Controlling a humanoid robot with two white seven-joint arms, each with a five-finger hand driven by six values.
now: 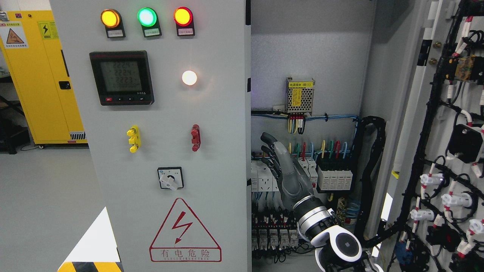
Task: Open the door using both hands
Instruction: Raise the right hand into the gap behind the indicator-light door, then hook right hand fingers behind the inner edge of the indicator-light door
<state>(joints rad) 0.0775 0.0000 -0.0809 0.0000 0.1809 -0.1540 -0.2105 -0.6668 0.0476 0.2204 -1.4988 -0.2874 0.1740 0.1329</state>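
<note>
- The right hand (281, 166) is reaching up from the lower right into the open half of the cabinet; its arm is entering near the bottom edge, right of the middle.
- Its fingers (269, 145) are pointing up and to the left, held out fairly straight and loosely together, gripping nothing.
- The left door (159, 151) is standing closed, just to the left of the fingers; its free vertical edge (248, 124) is running top to bottom right beside the fingertips. Whether they are touching that edge cannot be told.
- The right door (446, 158) is already standing swung out, well off to the right of the fingers, showing its wired inner face.
- Judgement: the next move is turning on this edge; the long axis is vertical, so the fingers are needing to hook behind it from the inside and push outward. The right hand is the nearer one; the left hand is not in view.
- Behind the fingers: breakers (261, 177) and coloured wiring on the back panel, a snag risk.
- Room: a yellow cabinet (41, 75) is standing far left on a grey floor (45, 196).
</note>
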